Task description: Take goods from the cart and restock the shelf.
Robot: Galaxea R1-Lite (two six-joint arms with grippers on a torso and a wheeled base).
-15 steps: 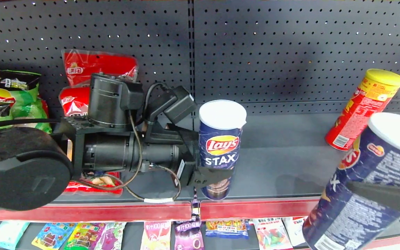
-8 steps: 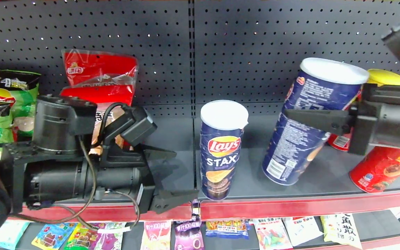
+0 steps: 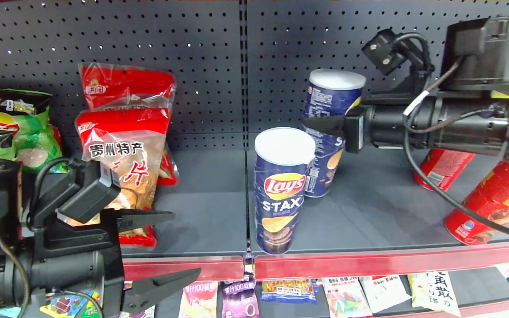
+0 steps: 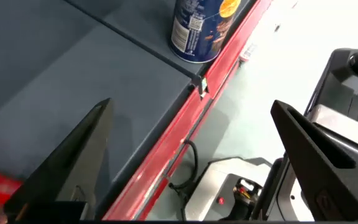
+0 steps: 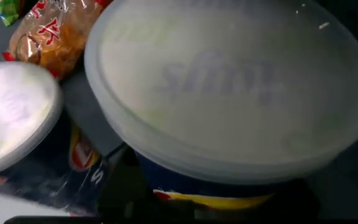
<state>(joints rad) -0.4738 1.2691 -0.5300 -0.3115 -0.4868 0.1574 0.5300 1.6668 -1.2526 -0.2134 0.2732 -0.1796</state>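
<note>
Right gripper (image 3: 325, 126) clenched mid-body on dark blue cardboard chip canister (image 3: 332, 95), white plastic lid, tilted over grey metal shelf (image 3: 369, 212), just behind matching upright canister (image 3: 281, 198). Likely light, stiff, smooth, crushable: moderate mid-body squeeze suits. Left gripper (image 3: 186, 243) spread, empty.

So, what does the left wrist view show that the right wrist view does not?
Only the left wrist view: the open left hand and the shelf's red front edge. Only the right wrist view: the white top of the held can, close up. Both: the front can standing near the shelf's edge, its base in the first, its lid in the second.
</note>
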